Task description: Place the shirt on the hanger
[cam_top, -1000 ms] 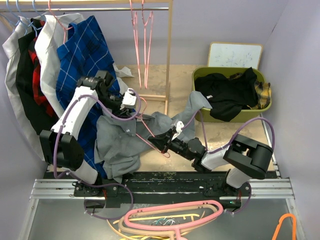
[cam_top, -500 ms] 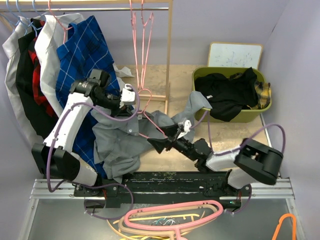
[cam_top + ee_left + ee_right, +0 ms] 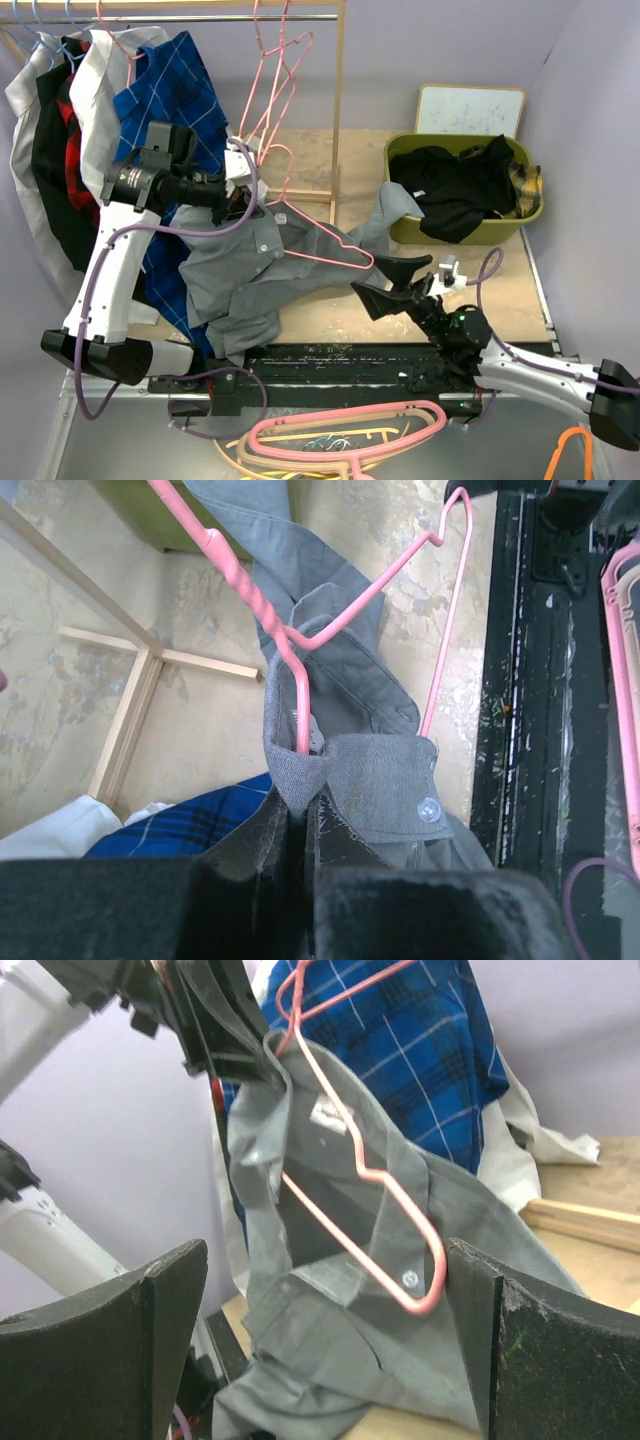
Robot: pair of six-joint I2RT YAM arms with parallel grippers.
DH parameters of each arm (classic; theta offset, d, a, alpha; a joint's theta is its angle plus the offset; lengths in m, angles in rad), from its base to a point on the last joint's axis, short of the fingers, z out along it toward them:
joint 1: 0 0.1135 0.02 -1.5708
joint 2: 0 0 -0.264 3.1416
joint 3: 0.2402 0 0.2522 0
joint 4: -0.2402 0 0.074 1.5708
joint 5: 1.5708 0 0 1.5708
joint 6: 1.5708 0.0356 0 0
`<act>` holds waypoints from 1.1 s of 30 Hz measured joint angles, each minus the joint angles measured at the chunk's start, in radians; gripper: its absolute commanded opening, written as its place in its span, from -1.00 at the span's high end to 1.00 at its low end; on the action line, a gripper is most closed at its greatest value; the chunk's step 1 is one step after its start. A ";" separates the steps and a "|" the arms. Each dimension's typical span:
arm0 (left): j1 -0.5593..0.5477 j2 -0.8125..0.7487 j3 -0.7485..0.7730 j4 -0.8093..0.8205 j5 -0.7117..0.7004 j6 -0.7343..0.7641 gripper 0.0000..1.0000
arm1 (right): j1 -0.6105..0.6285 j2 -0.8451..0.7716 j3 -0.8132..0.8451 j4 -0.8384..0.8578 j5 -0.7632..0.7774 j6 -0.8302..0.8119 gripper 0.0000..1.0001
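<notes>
Now that the right tool has let go and backed off, jaws spread on nothing, the left tool stays clenched on the shirt collar, hoisting it; the hanger enters the collar at its tips, far arm bare; dressing looks unfinished.

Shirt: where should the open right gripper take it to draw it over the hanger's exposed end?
Grip the shirt's loose front edge by the button, beside the hanger's exposed end. Bring the right gripper in from the right; the left gripper pins the collar.
</notes>
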 measured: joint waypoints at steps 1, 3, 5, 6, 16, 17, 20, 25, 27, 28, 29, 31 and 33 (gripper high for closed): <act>0.001 -0.002 0.006 0.001 -0.002 -0.018 1.00 | 0.000 -0.027 -0.004 -0.033 -0.003 0.002 -1.00; 0.005 -0.002 0.014 0.002 -0.003 -0.052 1.00 | 0.000 -0.042 -0.007 -0.088 -0.022 0.003 -1.00; 0.017 -0.002 0.020 0.007 0.000 -0.080 1.00 | 0.000 -0.005 -0.007 -0.102 -0.054 0.002 -1.00; 0.026 -0.002 0.025 0.011 0.003 -0.094 1.00 | 0.000 0.039 -0.007 -0.093 -0.070 0.001 -1.00; 0.109 -0.021 0.050 0.060 0.053 -0.209 1.00 | 0.001 0.597 0.050 0.225 -0.043 0.050 -0.85; 0.113 -0.026 0.050 0.064 0.058 -0.218 1.00 | 0.001 0.642 0.079 0.260 -0.037 0.062 -0.84; 0.115 -0.035 0.050 0.076 0.063 -0.229 1.00 | 0.001 0.740 0.166 0.323 -0.025 0.101 -0.79; 0.116 -0.046 0.042 0.086 0.063 -0.240 1.00 | 0.001 0.865 0.249 0.378 -0.008 0.151 -0.70; 0.116 -0.048 0.038 0.088 0.063 -0.242 1.00 | 0.001 0.907 0.257 0.382 0.003 0.165 -0.66; 0.117 -0.048 0.038 0.089 0.063 -0.243 1.00 | 0.001 0.922 0.259 0.382 0.006 0.169 -0.64; 0.117 -0.048 0.038 0.090 0.063 -0.243 1.00 | 0.001 0.938 0.260 0.381 0.010 0.174 -0.61; 0.117 -0.049 0.036 0.091 0.063 -0.243 1.00 | 0.001 0.964 0.267 0.381 0.019 0.181 -0.53; 0.117 -0.050 0.030 0.095 0.063 -0.243 1.00 | 0.001 0.979 0.280 0.381 0.025 0.187 -0.48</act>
